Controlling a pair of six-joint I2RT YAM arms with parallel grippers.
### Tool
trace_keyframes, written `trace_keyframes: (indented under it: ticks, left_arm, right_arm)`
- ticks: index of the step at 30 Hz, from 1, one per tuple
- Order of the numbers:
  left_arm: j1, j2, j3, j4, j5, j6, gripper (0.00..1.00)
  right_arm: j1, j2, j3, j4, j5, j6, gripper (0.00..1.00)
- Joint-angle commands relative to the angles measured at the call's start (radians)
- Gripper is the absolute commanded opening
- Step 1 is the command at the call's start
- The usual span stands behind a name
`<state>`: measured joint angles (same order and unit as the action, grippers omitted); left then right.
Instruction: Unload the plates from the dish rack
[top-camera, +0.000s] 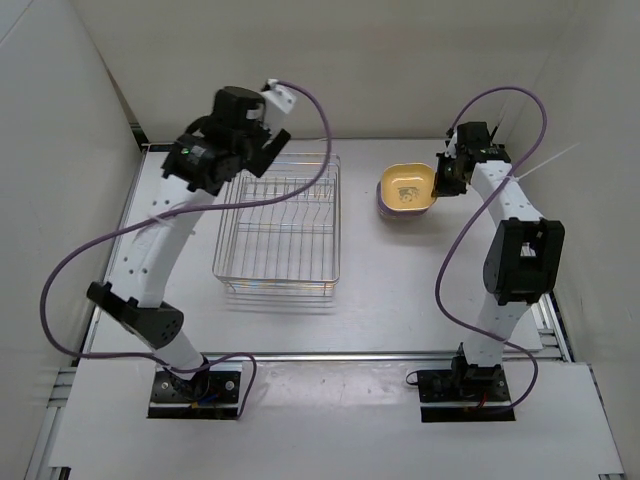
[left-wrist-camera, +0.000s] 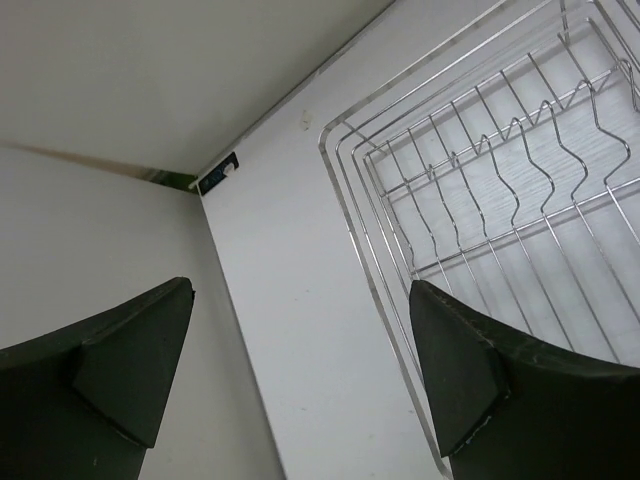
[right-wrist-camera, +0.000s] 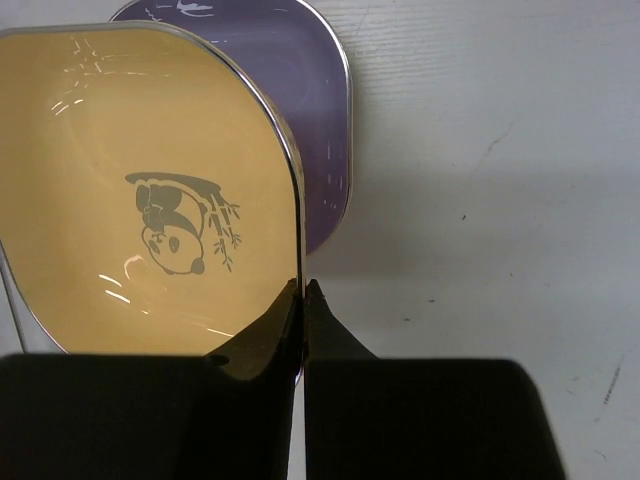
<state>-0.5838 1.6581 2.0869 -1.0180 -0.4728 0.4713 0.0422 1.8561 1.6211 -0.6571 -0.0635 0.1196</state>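
The silver wire dish rack (top-camera: 278, 225) stands mid-table and holds no plates; its corner shows in the left wrist view (left-wrist-camera: 480, 190). My left gripper (top-camera: 262, 150) is open and empty above the rack's far-left corner, its dark fingers (left-wrist-camera: 470, 360) spread wide. My right gripper (top-camera: 440, 178) is shut on the rim of a yellow plate (top-camera: 407, 186) with a panda drawing (right-wrist-camera: 140, 190). That plate sits over a purple plate (right-wrist-camera: 315, 110) on a small stack right of the rack. The tan-pink plate is hidden.
White walls enclose the table on the left, back and right. A small black tag (left-wrist-camera: 217, 178) sits at the back-left wall corner. Purple cables loop from both arms.
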Motion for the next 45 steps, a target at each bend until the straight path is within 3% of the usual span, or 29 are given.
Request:
trace_keyframes:
  ticks: [1,9,23,30,45]
  left_arm:
    - [0.081,-0.112,0.001,-0.068,0.183,-0.128,1.00]
    - [0.214,-0.233,-0.011,-0.116,0.292,-0.118,1.00]
    - [0.223,-0.242,-0.011,-0.116,0.321,-0.118,1.00]
    - [0.223,-0.233,0.007,-0.116,0.332,-0.118,1.00]
    - [0.223,-0.251,-0.002,-0.125,0.321,-0.118,1.00]
  right_arm:
    - [-0.016,0.012,0.060,0.102,-0.081,0.032,0.00]
    - [-0.038,0.130,0.112,0.163,-0.165,0.022,0.00]
    - [-0.047,0.184,0.123,0.145,-0.147,0.020,0.00]
    - [-0.056,0.195,0.114,0.125,-0.147,0.011,0.11]
    - [-0.056,0.213,0.125,0.105,-0.165,0.002,0.13]
